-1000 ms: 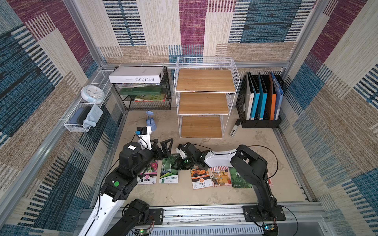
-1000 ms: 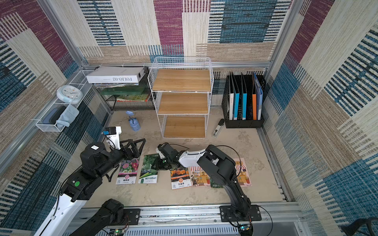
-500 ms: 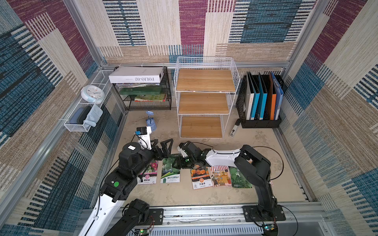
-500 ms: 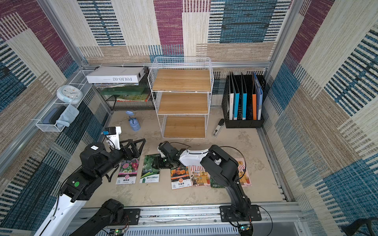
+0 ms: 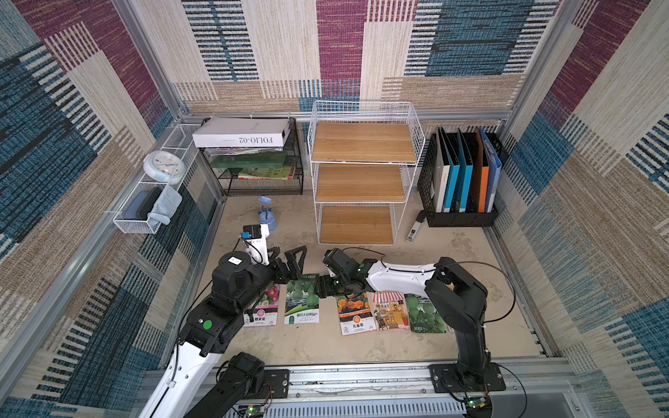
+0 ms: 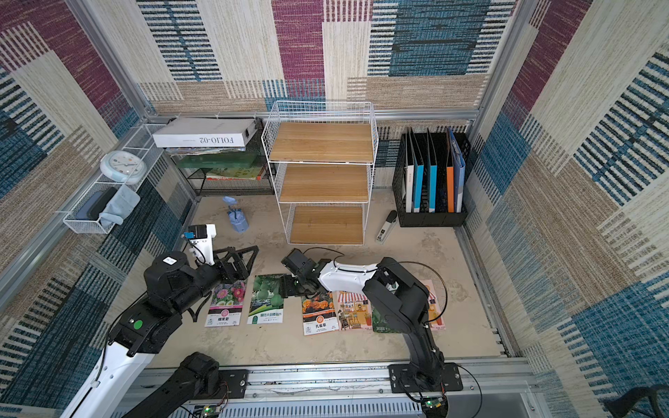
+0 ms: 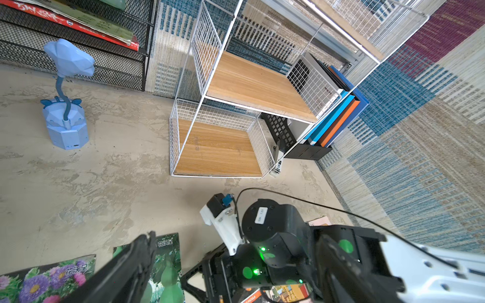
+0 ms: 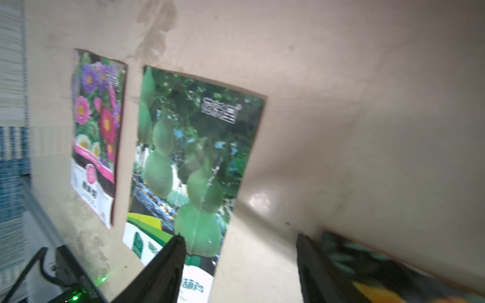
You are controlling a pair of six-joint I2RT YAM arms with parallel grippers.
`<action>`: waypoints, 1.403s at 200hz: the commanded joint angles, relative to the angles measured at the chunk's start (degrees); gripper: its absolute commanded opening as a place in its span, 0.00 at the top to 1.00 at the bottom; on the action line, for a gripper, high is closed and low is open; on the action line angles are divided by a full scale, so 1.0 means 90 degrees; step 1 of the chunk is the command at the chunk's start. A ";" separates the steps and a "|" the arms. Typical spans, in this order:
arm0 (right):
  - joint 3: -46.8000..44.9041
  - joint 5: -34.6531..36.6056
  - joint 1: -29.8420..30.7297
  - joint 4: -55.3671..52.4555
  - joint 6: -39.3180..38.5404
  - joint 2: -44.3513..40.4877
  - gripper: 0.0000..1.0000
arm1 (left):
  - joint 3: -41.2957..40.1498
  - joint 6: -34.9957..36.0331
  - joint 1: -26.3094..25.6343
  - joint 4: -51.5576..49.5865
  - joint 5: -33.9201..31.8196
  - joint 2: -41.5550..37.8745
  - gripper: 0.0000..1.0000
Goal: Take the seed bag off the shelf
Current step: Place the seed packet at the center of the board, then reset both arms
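Observation:
The shelf (image 5: 362, 141) (image 6: 322, 141) (image 7: 252, 84) stands at the back with all three wooden tiers bare. Several seed bags lie flat in a row on the floor in front of it. Among them, a green gourd seed bag (image 5: 302, 300) (image 6: 267, 300) (image 8: 189, 157) lies next to a pink flower seed bag (image 5: 262, 305) (image 8: 97, 131). My right gripper (image 5: 322, 286) (image 6: 287, 286) (image 8: 241, 262) is low at the green bag's right edge, open and holding nothing. My left gripper (image 5: 289, 260) (image 6: 239, 260) (image 7: 236, 270) hovers open just behind the flower bag.
A black mesh rack (image 5: 253, 173) with a white box stands left of the shelf. A blue lamp (image 5: 267, 215) is on the floor nearby. A black file holder (image 5: 463, 181) and a small stapler (image 5: 415, 226) are on the right. A wire basket (image 5: 152, 195) runs along the left wall.
My right gripper's jaws have spread wider at the green gourd bag's edge, and the wrist has shifted slightly. The left arm has not moved.

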 commanded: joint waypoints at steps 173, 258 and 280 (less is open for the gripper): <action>-0.4075 0.2285 -0.3067 0.1943 -0.4271 -0.6093 0.25 | -0.3282 0.2395 0.1660 0.5351 -0.3117 0.2185 0.14; -0.6412 0.1960 -0.4858 0.4416 -0.4553 -0.7650 0.24 | -0.3651 0.2695 0.2278 0.7698 -0.1900 0.4104 0.09; -0.6998 0.2045 -0.5039 0.5231 -0.4701 -0.7877 0.25 | -0.4012 0.2451 0.2483 0.8989 -0.1881 0.4895 0.08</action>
